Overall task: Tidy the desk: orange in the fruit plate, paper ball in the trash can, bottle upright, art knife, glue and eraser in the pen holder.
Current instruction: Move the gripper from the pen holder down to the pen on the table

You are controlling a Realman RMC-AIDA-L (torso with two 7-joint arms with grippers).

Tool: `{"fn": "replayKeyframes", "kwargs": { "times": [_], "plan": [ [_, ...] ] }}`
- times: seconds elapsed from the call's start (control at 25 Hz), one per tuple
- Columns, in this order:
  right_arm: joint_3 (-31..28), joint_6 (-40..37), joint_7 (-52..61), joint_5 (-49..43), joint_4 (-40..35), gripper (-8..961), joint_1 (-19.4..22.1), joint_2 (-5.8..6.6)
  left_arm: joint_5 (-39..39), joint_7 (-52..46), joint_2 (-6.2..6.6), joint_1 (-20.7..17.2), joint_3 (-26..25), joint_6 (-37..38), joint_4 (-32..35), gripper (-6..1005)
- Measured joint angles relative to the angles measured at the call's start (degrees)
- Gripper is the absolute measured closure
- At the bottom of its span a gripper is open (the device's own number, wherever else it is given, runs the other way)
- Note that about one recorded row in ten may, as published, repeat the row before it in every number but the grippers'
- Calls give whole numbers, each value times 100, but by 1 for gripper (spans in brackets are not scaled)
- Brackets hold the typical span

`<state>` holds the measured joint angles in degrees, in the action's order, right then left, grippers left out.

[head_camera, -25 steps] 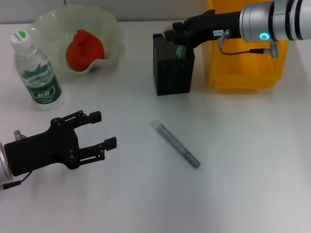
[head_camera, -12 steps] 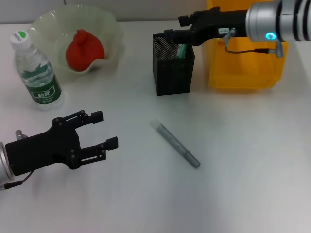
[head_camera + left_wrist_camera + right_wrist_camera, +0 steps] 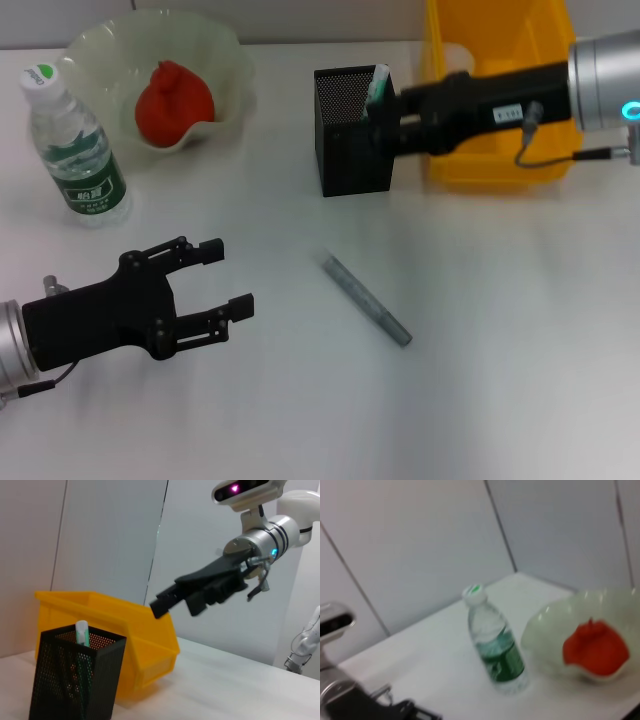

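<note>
Art knife (image 3: pixel 366 299) lies mid-frame. We should centre the spread left gripper (image 3: pixel 220 277), lower left, across its shaft. Right gripper (image 3: pixel 385 118): we cannot tell its state.

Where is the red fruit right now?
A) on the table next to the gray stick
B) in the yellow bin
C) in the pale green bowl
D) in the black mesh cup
C: the red fruit sits inside the pale green bowl at the back of the table, beside the upright water bottle.
</note>
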<state>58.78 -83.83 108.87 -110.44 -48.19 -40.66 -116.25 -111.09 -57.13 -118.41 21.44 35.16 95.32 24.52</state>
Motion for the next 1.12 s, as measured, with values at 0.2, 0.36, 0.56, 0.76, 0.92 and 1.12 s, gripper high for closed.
{"fn": "replayKeyframes", "kwargs": {
  "times": [0.2,0.36,0.56,0.76,0.92,1.12],
  "plan": [
    [28,-255,357,-564,-24,332,-58,5,0,-52,2,-19,51,2,0,198],
    [68,-316,673,-1103,-35,332,-240,-28,0,-65,6,-45,64,4,0,198],
    [203,-319,1092,-1714,43,332,-583,-100,0,-48,9,-65,69,3,0,198],
    [625,-262,1625,-2260,69,333,-955,-233,-7,-29,11,-73,156,-23,0,198],
    [932,-152,1923,-2477,313,333,-1284,-296,-52,-9,11,-77,164,-40,0,198],
    [1664,230,2294,-2490,729,333,-1673,-302,-62,-2,19,-79,173,-40,0,198]
  ]
}}
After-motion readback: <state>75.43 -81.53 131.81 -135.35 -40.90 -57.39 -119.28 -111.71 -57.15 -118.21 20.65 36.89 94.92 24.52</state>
